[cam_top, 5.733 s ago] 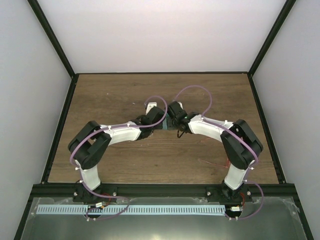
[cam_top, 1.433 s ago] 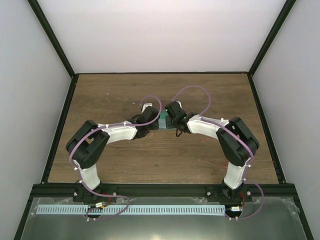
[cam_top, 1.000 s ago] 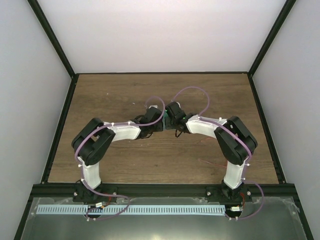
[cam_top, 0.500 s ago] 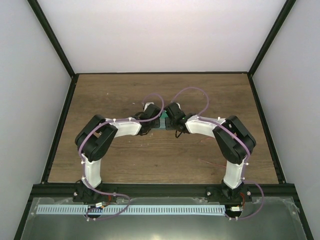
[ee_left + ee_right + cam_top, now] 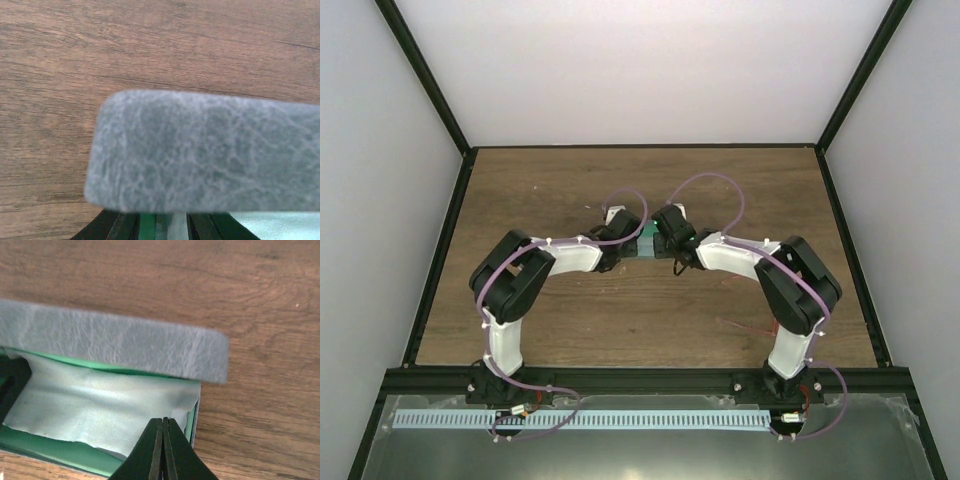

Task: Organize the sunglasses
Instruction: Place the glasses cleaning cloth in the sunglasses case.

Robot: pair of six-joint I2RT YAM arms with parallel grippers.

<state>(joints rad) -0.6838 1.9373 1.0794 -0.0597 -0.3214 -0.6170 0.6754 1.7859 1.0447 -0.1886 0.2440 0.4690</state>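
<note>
The blue-grey case (image 5: 645,244) lies mid-table between both grippers. Its lid (image 5: 115,342) stands partly raised over the green inside (image 5: 45,447). The pale blue cloth (image 5: 90,405) lies spread in the case. My left gripper (image 5: 162,227) is part open by the lid's edge, and the lid (image 5: 200,150) fills the left wrist view. My right gripper (image 5: 162,421) is shut, with its tips on the cloth at the case's right end. The sunglasses do not show in the wrist views. A thin red line (image 5: 745,326) lies on the table by my right arm; I cannot tell what it is.
Brown wooden table (image 5: 540,190) with black frame rails along its edges and white walls around it. Both arms arch inward and meet over the case at the middle. Purple cables loop above the wrists.
My left arm has swung its elbow in and its wrist has moved a little back and left at the case. My right gripper has stayed at the case's right end.
</note>
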